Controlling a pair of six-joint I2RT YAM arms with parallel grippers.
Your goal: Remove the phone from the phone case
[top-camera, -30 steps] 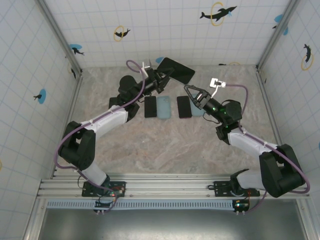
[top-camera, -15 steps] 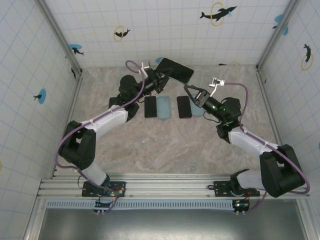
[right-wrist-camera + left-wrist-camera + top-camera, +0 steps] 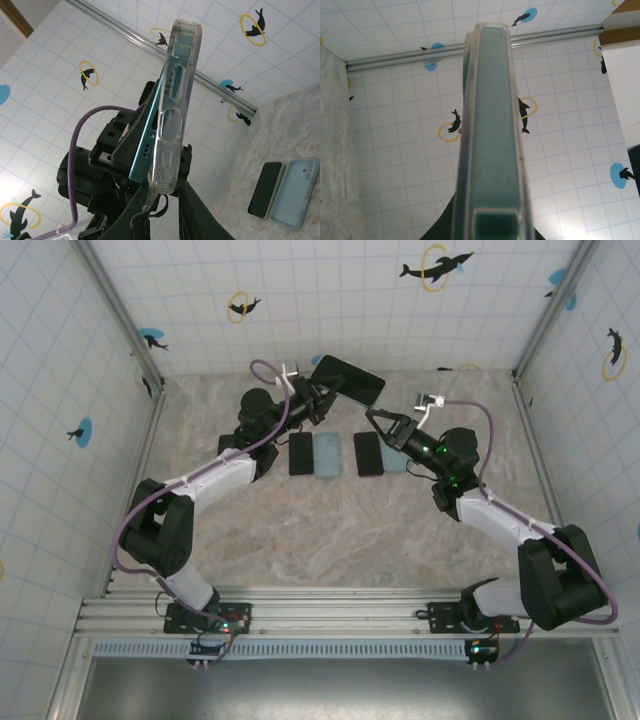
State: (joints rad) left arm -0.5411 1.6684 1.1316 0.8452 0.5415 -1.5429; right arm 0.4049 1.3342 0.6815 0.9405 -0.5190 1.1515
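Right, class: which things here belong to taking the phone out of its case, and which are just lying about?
Job: phone; its clear case; left end effector gripping both; right end effector pinching the case's end.
Lying about: left black phone, left blue case, right black phone, right blue case, all flat on the table.

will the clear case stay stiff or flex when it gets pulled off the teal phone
Likely flexible: in the right wrist view the clear case seems to bow away from the straight edge of the teal phone. Thin walls and several cutouts suggest it is light and may twist. Its glossy surface could slip when gripped.
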